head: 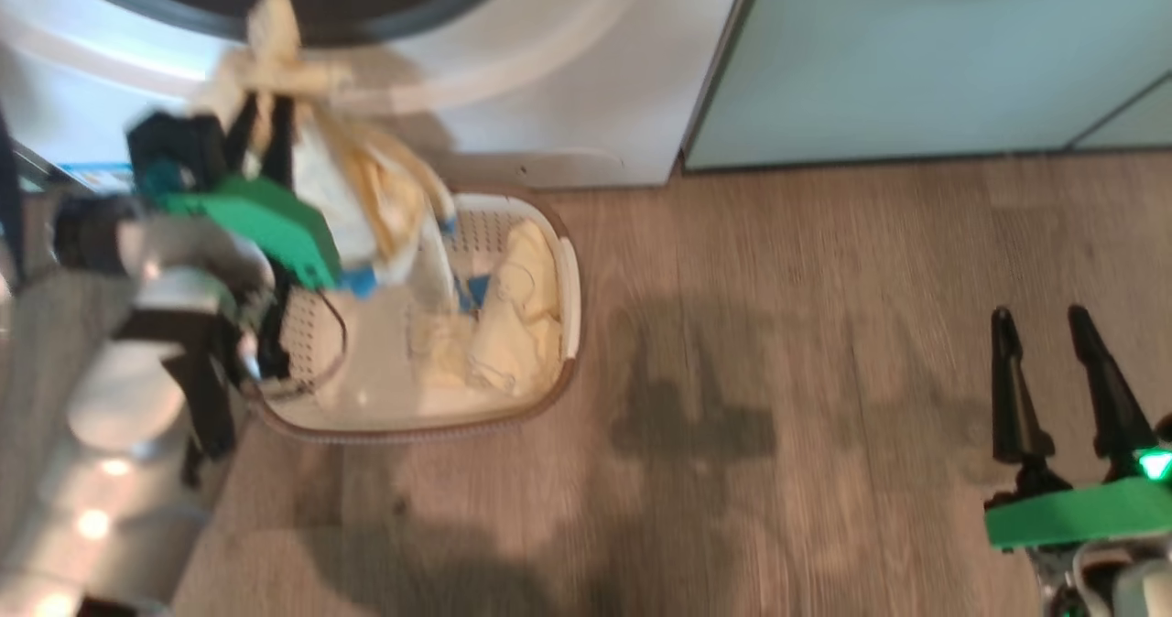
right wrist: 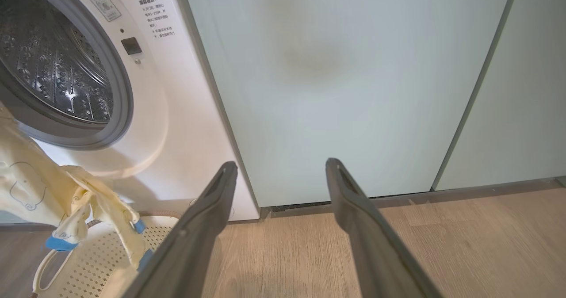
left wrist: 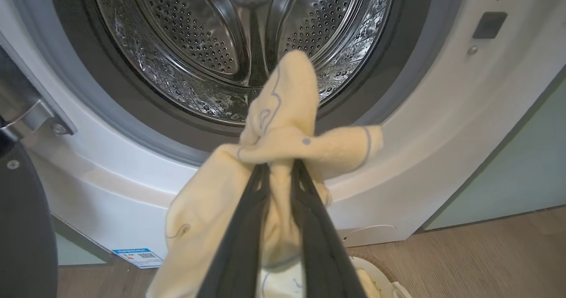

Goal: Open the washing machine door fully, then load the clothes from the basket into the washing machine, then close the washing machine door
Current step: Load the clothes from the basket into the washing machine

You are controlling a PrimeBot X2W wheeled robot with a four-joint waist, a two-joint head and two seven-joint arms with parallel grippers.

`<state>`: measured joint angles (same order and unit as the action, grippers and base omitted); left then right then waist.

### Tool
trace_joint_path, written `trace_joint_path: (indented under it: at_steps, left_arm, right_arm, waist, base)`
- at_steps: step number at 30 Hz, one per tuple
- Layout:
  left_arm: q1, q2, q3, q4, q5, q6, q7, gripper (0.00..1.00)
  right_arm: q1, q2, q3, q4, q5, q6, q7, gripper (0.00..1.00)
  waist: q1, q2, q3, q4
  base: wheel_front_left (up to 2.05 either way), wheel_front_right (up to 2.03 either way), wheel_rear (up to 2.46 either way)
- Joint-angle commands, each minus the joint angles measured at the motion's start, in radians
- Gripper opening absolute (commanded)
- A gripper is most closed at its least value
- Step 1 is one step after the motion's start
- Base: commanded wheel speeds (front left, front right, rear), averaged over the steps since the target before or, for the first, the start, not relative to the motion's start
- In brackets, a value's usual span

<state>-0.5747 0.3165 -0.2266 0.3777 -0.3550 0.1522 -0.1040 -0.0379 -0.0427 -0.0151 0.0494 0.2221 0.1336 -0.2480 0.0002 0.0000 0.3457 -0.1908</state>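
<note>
The left end effector (left wrist: 281, 164) is clamped on a bunched fold of a pale yellow garment (left wrist: 287, 112), its two dark fingers nearly together with cloth squeezed between them. The garment pokes up past the fingertips and hangs down on either side of them, one long tail trailing below toward the basket (head: 569, 278). Just ahead of the fingertips and a little above gapes the mouth of the washing machine (left wrist: 442, 125), the steel drum (left wrist: 199, 46) beyond it. The dark curved mass far off to the left of the fingers looks to be the washing machine door (left wrist: 22, 227), swung aside.

The right end effector (right wrist: 281, 165) is spread wide and holds nothing; ahead of it is a mint-green cabinet panel (right wrist: 353, 68), and the machine is off to its left.

The cloth looks light, soft and wholly limp; it should drape and swing rather than keep any shape. It is neither fragile nor likely to slip from a pinch. The hanging tail is the worry, since it could snag on the basket rim or the grey door seal (left wrist: 132, 125). The rest of the clothes (head: 522, 315) lie heaped in the basket, below and behind the left fingers; each is best pinched at a raised fold near its middle, so that less dangles.
</note>
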Motion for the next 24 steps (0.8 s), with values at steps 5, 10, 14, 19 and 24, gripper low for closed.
trace_joint_path:
  at_steps: [5, 10, 14, 19, 24]
  left_arm:
    - [-0.192, 0.093, 0.047, 0.006, 0.005, -0.017, 0.050, 0.00]
    - [-0.358, 0.154, 0.044, 0.044, 0.019, -0.042, 0.139, 0.00]
    - [-0.471, 0.192, 0.035, 0.065, 0.024, -0.066, 0.223, 0.00]
    - [-0.598, 0.231, 0.031, 0.104, 0.020, -0.091, 0.327, 0.00]
    - [-0.691, 0.264, 0.010, 0.145, 0.037, -0.113, 0.397, 0.00]
  right_arm:
    - [-0.072, -0.008, 0.027, -0.053, 0.045, -0.003, -0.013, 1.00]
    - [-0.113, -0.008, 0.041, -0.063, 0.093, -0.003, -0.014, 1.00]
    - [-0.141, -0.008, 0.054, -0.065, 0.120, -0.003, -0.014, 1.00]
    - [-0.173, -0.008, 0.081, -0.073, 0.149, -0.003, -0.014, 1.00]
    - [-0.193, -0.008, 0.107, -0.066, 0.170, -0.003, -0.014, 1.00]
  waist:
    - [-0.0002, 0.0000, 0.147, -0.061]
    - [-0.0002, 0.0000, 0.244, -0.094]
    - [-0.0002, 0.0000, 0.301, -0.113]
    - [-0.0002, 0.0000, 0.356, -0.142]
    - [-0.0002, 0.0000, 0.395, -0.180]
  base:
    - [0.00, 0.00, 0.00]
    - [0.00, 0.00, 0.00]
    - [0.00, 0.00, 0.00]
    - [0.00, 0.00, 0.00]
    - [0.00, 0.00, 0.00]
